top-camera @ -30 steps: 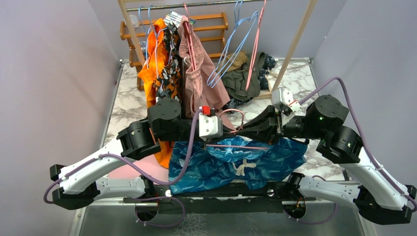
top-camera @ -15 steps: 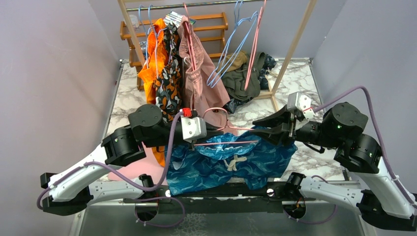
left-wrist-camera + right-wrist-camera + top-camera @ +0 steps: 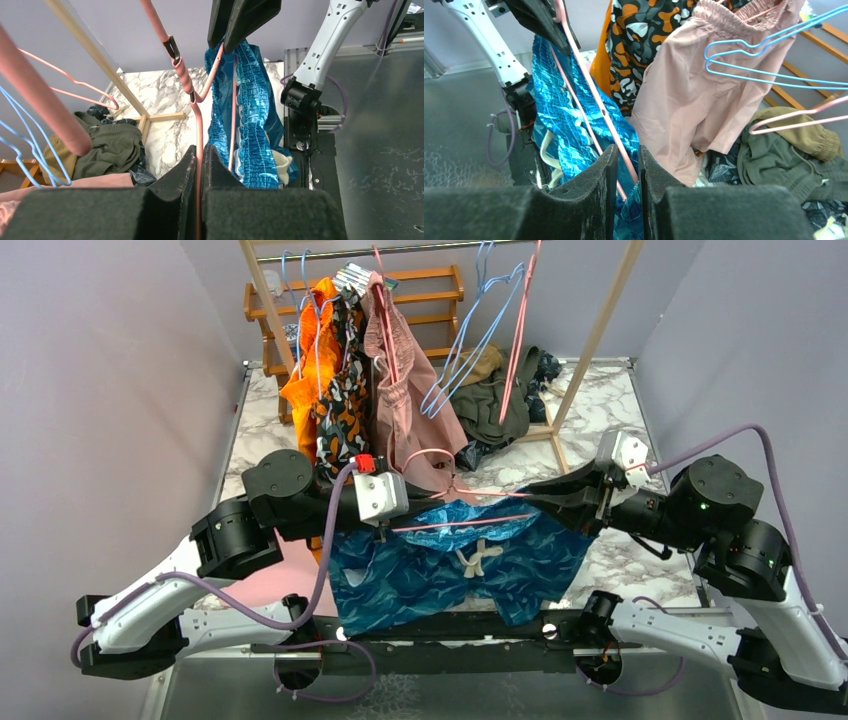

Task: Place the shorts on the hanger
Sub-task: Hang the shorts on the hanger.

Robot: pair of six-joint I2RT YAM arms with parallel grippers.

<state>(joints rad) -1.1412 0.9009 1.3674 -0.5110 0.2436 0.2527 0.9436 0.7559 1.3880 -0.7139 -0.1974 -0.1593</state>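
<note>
Teal-blue leaf-print shorts (image 3: 440,575) hang at 6 o'clock in the top view, just beyond the arm bases. Their open waistband is around the bottom bar of the pink hanger (image 3: 470,523), and their white drawstring (image 3: 475,560) dangles in front. The lower hem reaches toward the near edge of the marble table (image 3: 260,450).

The left gripper (image 3: 198,152) holds the 9 o'clock end of the hanger, its jaws pressed tight on the pink wire. At the 3 o'clock end, the right gripper (image 3: 627,150) has the hanger's sloping arm running between its jaws. They stand only narrowly apart, and I cannot tell whether they actually pinch the wire.

I judge the hanging step to be nearly done, as cloth lies on both sides of the bar. The next move calls for a sure hold on the right side and a level bar, so the slippery fabric does not slide off towards one end.

Farther back, at 12 o'clock, orange-black patterned shorts (image 3: 340,400) and dusty-pink shorts (image 3: 400,390) hang from a rail. Empty light blue hangers (image 3: 480,330) hang beside them. An olive garment pile (image 3: 490,405) lies at 1 o'clock. No brand, label or writing can be read.
</note>
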